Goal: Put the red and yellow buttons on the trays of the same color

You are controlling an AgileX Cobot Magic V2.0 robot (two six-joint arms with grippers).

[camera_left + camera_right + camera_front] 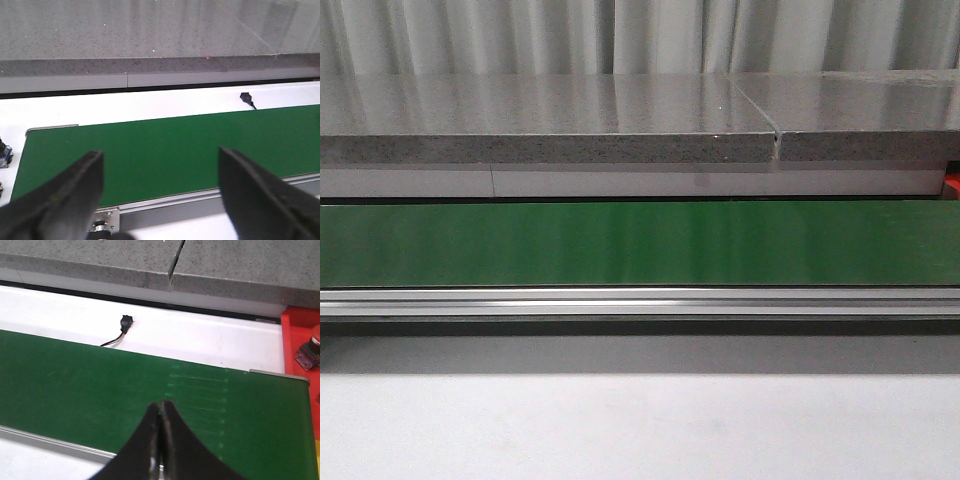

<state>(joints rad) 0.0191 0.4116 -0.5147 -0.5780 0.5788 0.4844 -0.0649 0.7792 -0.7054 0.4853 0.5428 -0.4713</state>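
Observation:
In the right wrist view a red tray (299, 325) lies past the end of the green belt (100, 385), and a red button (311, 346) on a small base sits in it at the frame edge. My right gripper (161, 406) hangs over the belt, shut with nothing between its fingers. In the left wrist view my left gripper (161, 153) is open over the other end of the belt (165, 150), with nothing between its fingers. A small dark part on a bluish base (4, 153) shows at the frame edge; its colour is unclear. Yellow buttons are out of view, and only a bit of the yellow tray shows at the lower right corner of the right wrist view.
The green conveyor belt (640, 243) runs across the table with an aluminium rail (640, 301) along its near side. A grey stone ledge (550, 148) stands behind it. A sliver of red (951, 186) shows at the far right. Black cable connectors (125, 321) (246, 97) lie on the white strip behind the belt.

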